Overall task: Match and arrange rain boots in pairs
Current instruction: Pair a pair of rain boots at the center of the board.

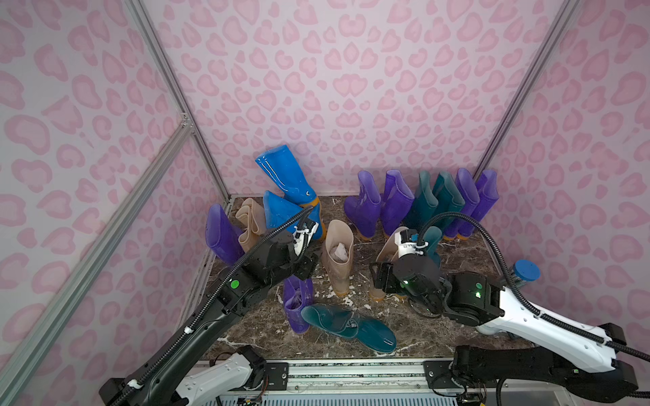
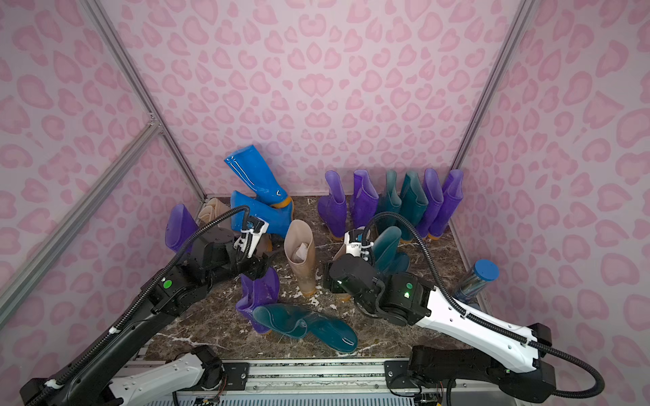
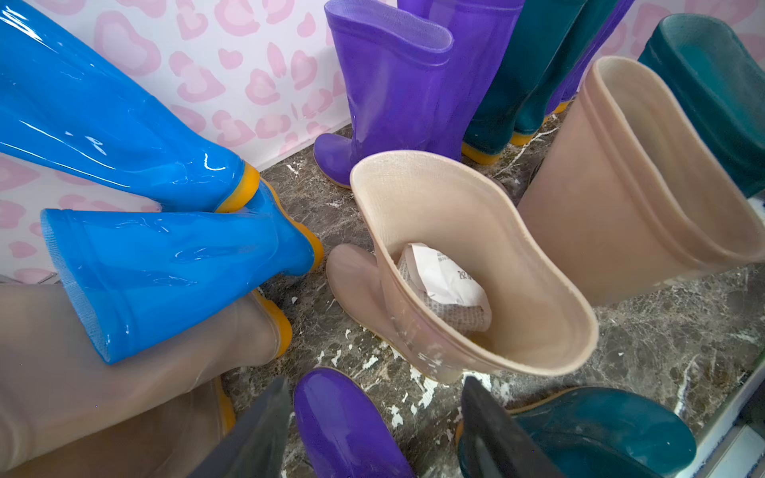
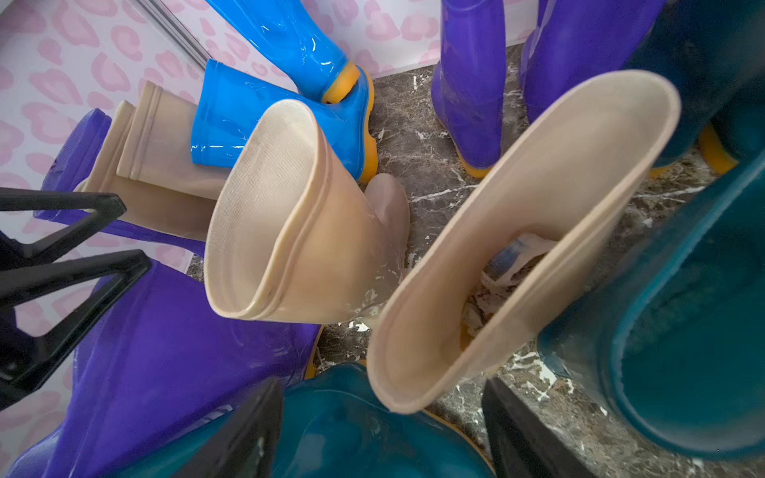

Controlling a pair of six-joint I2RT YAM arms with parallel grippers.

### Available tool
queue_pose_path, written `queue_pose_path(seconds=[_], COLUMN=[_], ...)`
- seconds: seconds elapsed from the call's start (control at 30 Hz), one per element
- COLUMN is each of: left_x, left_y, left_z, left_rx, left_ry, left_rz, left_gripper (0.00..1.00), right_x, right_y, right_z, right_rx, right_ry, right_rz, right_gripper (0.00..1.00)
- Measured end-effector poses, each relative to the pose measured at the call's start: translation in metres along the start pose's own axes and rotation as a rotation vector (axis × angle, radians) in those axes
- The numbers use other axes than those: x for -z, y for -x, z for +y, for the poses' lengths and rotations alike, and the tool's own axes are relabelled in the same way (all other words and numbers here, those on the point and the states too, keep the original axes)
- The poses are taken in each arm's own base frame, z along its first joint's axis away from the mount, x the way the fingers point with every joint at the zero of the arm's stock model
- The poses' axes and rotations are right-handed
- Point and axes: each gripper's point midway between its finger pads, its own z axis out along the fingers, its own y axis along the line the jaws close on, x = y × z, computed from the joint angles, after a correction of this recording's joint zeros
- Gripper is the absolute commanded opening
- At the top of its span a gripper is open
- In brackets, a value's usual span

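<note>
purple boot (image 3: 343, 422) sits under the partly open left fingers (image 3: 256, 438); beige boot (image 4: 517, 248) just beyond wide-spread right fingers (image 4: 521, 434).

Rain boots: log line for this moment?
left tool open | right tool open by beige boot | six boots upright in back row | teal boot lying flat

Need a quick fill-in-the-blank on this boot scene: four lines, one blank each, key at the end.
1. The upright beige boot in the middle has crumpled ___ stuffed inside.
2. The back row holds four purple boots and two ___ ones.
3. The tilted boot resting on its fallen twin is bright ___.
4. The left tool and the right tool both have their jaws ___.

Missing words: paper; teal; blue; open.
</note>
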Motion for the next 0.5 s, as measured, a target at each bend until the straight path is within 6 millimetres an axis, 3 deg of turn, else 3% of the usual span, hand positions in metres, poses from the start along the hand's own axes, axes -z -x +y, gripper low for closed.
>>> queue_pose_path(seconds=[0.13, 0.27, 0.5], left_x=[0.0, 0.0, -0.003], left_y=[0.001, 0.002, 0.001], left_z=[-0.001, -0.002, -0.006], left_rx=[0.01, 0.019, 0.026], left_ry=[-0.005, -0.012, -0.035], left_rz=[-0.005, -0.009, -0.004], left_gripper=[0.66, 0.66, 0.65], right_x=[-0.008, -0.021, -0.034], right_y=[-0.008, 0.001, 0.012], right_z=[-0.015, -0.032, -0.02], right_rx=[-0.012, -0.044, -0.016], right_ry=[-0.042, -0.082, -0.044], right_rz=[0.018, 0.006, 0.006], right_gripper=[0.81, 0.83, 0.86])
